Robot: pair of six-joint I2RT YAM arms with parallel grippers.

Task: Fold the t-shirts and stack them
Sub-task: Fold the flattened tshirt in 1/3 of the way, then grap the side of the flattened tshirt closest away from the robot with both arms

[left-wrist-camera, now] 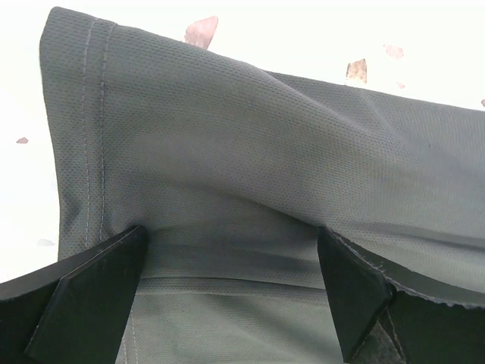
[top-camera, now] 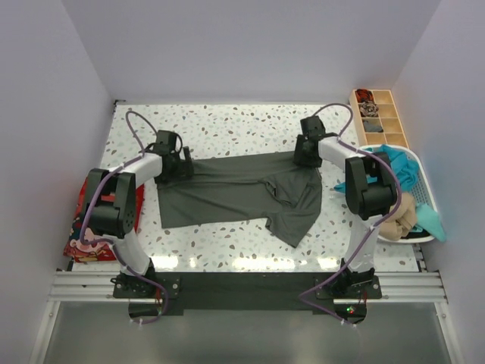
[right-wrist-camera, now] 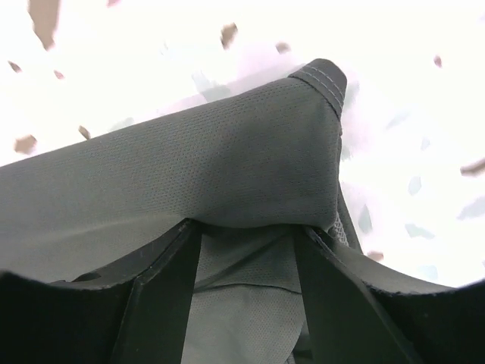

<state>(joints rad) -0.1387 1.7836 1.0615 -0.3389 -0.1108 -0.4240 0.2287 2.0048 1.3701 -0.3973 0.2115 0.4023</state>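
**Dark shirt laid sideways, a claw at each far corner**

The plain dark grey-green cloth t-shirt (top-camera: 227, 189) is spread on the speckled white worktop (top-camera: 227, 125) between the arms. Its long axis is laid left to right: stitched hem leftward, sleeves rightward, one flopped toward the near edge. The left claw (top-camera: 182, 168) is set wide open over the far hem corner, nothing pinched. The right claw (top-camera: 305, 158) straddles cloth at the far right corner; a grip can't be told. Probably placed there for a lengthwise fold.
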